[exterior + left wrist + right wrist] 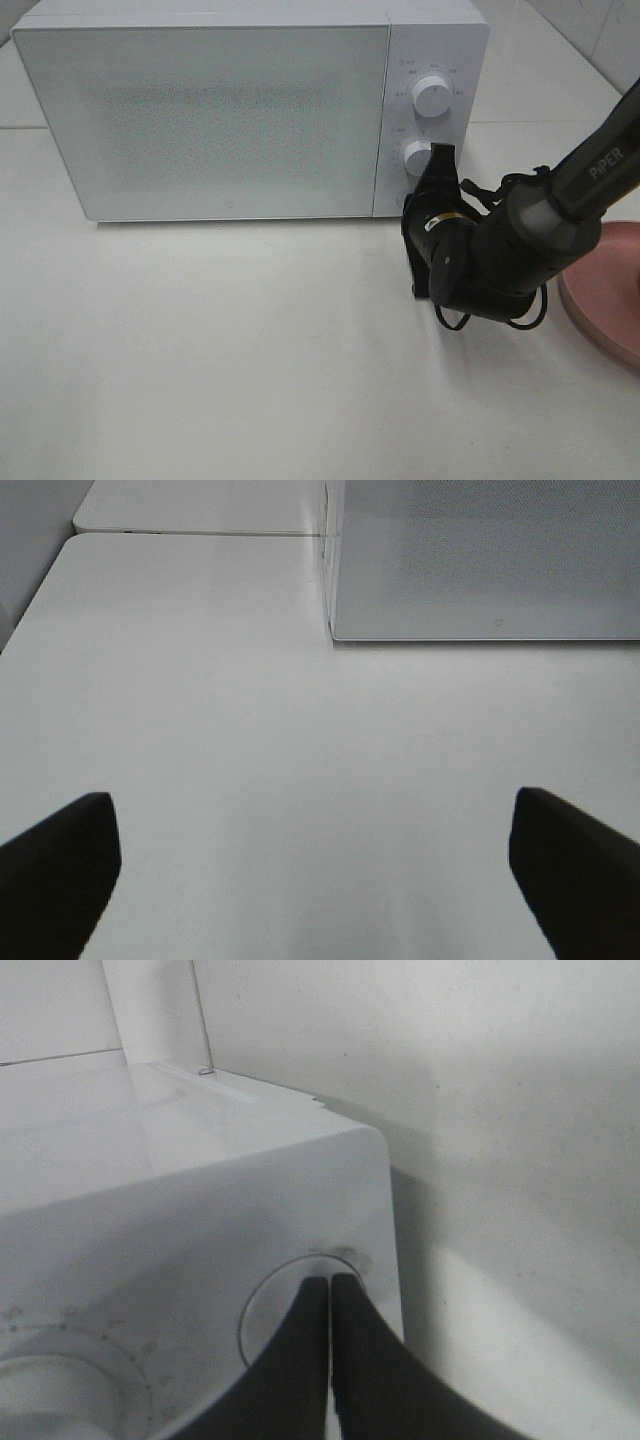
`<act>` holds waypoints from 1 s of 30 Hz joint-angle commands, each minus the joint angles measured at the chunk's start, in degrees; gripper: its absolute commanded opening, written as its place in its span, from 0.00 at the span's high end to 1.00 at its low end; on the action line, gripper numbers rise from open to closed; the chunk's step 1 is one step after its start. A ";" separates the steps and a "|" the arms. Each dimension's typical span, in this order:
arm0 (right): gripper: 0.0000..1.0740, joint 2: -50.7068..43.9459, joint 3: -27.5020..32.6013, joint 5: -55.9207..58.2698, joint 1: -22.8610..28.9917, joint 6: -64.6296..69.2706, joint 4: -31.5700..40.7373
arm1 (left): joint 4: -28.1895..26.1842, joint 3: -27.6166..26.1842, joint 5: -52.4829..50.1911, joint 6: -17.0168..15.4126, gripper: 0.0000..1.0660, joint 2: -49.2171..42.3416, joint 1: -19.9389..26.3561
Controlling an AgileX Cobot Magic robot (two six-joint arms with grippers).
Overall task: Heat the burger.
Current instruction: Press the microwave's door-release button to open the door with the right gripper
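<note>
A white table (200, 350) carries a white microwave (200, 100) with its frosted door closed, and a pink plate (610, 300) lies at the right edge, near the right arm. The right gripper (441, 152) has its fingers pressed together, with the tips just beside the lower knob (413, 156) on the control panel; in the wrist view they touch a flat round disc (268, 1320) there. The left gripper (310, 870) hangs over bare table with its fingers wide apart and nothing between them, and the burger shows in no view, so where it is I cannot tell.
</note>
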 commanded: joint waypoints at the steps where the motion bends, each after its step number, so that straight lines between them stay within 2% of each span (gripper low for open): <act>1: 1.00 -0.06 -0.57 -0.69 -0.34 -0.52 -0.92 | -0.17 0.11 -0.63 0.11 0.08 -1.43 -0.11; 13: 1.00 0.11 -2.46 -0.86 -0.34 -0.34 -1.15 | -0.17 0.11 -0.63 0.11 0.08 -1.43 -0.11; 30: 1.00 1.72 -7.96 -9.45 -0.34 -4.58 2.29 | -0.17 0.11 -0.63 0.11 0.08 -1.43 -0.11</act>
